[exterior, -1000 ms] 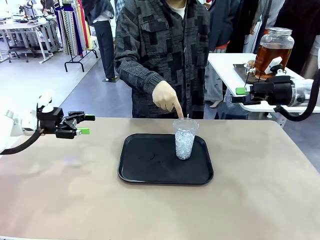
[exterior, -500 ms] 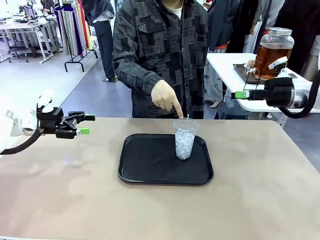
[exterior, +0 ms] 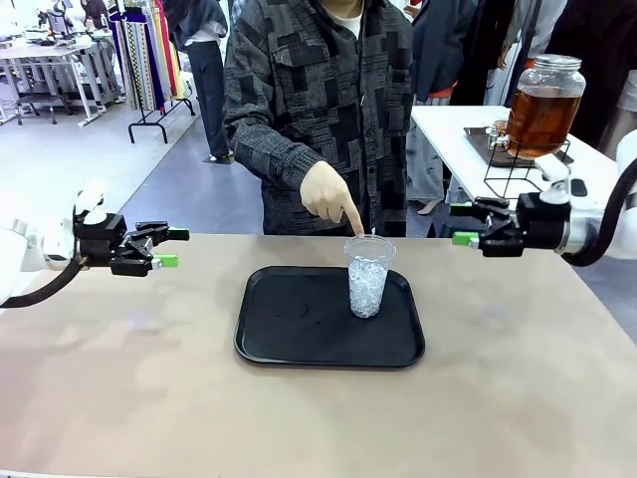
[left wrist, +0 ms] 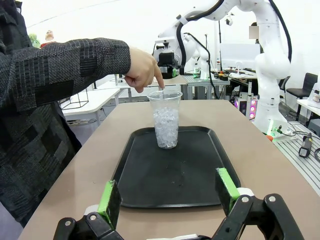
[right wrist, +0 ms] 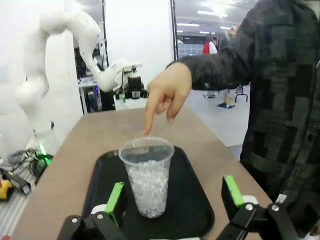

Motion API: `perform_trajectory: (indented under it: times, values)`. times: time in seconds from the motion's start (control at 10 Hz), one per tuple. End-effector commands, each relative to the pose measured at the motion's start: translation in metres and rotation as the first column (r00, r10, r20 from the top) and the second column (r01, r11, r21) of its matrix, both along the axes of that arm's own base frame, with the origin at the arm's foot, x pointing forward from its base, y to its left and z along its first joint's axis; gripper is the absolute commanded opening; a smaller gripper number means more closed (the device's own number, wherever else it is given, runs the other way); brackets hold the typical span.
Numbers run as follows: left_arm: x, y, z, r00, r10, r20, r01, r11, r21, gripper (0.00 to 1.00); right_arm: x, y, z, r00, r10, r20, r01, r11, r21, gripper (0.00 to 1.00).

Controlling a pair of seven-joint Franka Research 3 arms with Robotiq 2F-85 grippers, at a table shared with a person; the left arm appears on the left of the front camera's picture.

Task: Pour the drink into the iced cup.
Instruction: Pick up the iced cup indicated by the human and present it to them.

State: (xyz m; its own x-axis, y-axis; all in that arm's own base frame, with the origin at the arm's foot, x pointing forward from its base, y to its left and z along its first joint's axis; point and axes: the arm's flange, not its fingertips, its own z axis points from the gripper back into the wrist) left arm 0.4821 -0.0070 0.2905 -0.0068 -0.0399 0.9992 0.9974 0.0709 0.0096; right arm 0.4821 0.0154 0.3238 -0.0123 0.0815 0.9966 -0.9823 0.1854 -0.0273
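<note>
Now right end effector [exterior: 461, 224] lower, nearer cup [exterior: 368, 276] (jaws apart).

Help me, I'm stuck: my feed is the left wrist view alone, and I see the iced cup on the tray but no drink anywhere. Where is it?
Observer: In the front view the amber drink sits in a lidded glass jar on a wire stand, on a white side table behind the right arm.
Operator: Has the right claw picked anything up?
Observer: No. The right claw is open and empty, hovering to the right of the iced cup with its fingers pointing toward it.
</note>
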Motion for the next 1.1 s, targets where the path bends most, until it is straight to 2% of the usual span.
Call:
perform_trajectory:
  times: [0.0,0.2,0.3,1.0]
  values:
    - [0.000,0.000,0.002,1.000,0.001,-0.007,-0.001,1.000,0.002,1.00,0.005,0.013,-0.019,1.000,0.015,0.015,-0.014,0.999,-0.036,1.00]
    - [0.000,0.000,0.002,1.000,0.001,-0.007,-0.001,1.000,0.002,1.00,0.006,0.009,-0.023,0.993,0.087,-0.075,-0.089,0.996,-0.021,1.00]
    - [0.000,0.000,0.002,1.000,0.001,-0.007,-0.001,1.000,0.002,1.00,-0.001,0.011,-0.022,1.000,0.025,-0.015,-0.026,0.999,-0.023,1.00]
    - [0.000,0.000,0.002,1.000,0.001,-0.007,-0.001,1.000,0.002,1.00,0.001,0.017,-0.030,0.999,0.044,-0.031,-0.045,0.999,-0.022,1.00]
